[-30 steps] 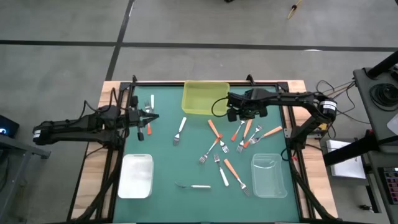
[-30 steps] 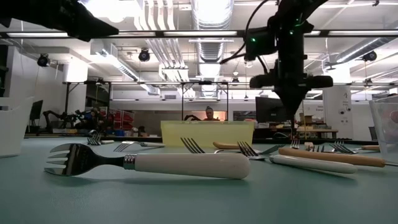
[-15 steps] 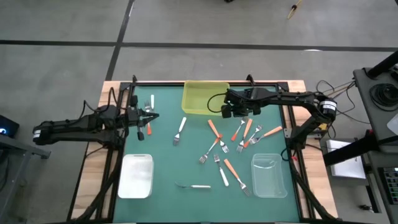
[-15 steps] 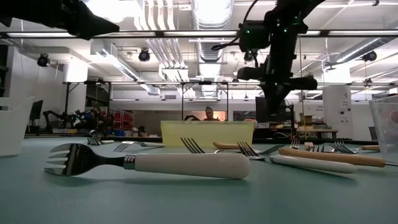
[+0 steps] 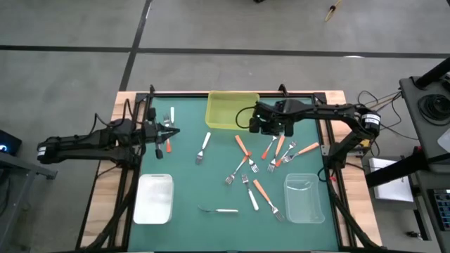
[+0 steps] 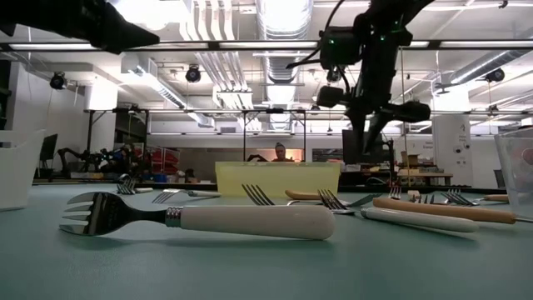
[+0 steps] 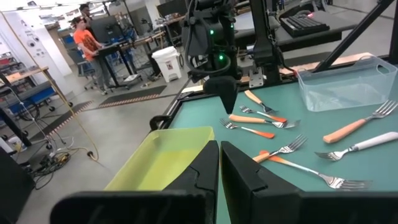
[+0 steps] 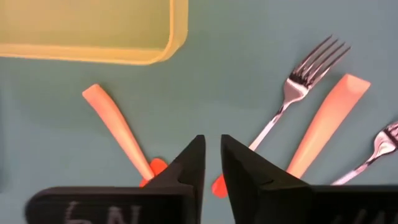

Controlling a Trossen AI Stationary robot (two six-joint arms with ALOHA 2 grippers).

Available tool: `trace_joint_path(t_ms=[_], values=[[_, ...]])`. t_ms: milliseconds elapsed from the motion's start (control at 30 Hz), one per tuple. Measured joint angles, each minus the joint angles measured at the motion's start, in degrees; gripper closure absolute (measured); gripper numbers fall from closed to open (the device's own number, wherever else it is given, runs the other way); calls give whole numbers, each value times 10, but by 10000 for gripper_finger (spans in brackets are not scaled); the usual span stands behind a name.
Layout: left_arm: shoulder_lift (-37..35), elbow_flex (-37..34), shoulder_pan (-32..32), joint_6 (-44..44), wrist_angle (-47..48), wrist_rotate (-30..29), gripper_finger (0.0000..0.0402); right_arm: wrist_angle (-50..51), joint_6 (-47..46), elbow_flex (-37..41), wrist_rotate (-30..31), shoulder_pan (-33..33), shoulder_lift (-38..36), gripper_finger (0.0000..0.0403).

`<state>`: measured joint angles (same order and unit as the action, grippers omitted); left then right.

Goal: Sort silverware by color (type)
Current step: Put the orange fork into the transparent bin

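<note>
The desk (image 5: 183, 176) had a green top with three boxes on it. A yellow bin (image 5: 231, 110) sat at the far edge, in the middle. From above it looked empty. A white bin (image 5: 155, 198) sat at the near left, and nothing showed inside it. A clear bin (image 5: 304, 197) sat at the near right, and nothing showed in it either.

The forks (image 5: 254, 165) lay loose on the green top, none in any box. Most lay in a bunch between the yellow bin and the clear bin, with light orange and red-orange handles mixed. A white-handled fork (image 5: 204, 146) lay alone, left of the bunch. Another white-handled fork (image 6: 200, 218) lay near the front edge, between the white bin and the clear bin. Two more forks (image 5: 169, 131), one white and one red-orange, lay at the far left.

The right gripper (image 5: 261, 125) hung in the air just beside the yellow bin's right corner, above the far end of the bunch. Its fingers (image 8: 247, 172) had a thin gap between them and held nothing.

The left gripper (image 5: 171, 131) hung over the two forks at the far left. Its fingers (image 7: 249, 176) were pressed together, with nothing between them.
</note>
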<state>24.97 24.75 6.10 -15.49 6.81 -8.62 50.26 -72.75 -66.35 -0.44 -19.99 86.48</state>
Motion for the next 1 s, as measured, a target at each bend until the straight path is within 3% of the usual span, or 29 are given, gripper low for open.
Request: trace_joint_path(t_ms=[433,1000], values=[[0,0,0,-1,9,0,402,13,-46,1,12,12,1,236],[0,0,0,-5,9,0,402,13,-88,42,21,14,49,236]])
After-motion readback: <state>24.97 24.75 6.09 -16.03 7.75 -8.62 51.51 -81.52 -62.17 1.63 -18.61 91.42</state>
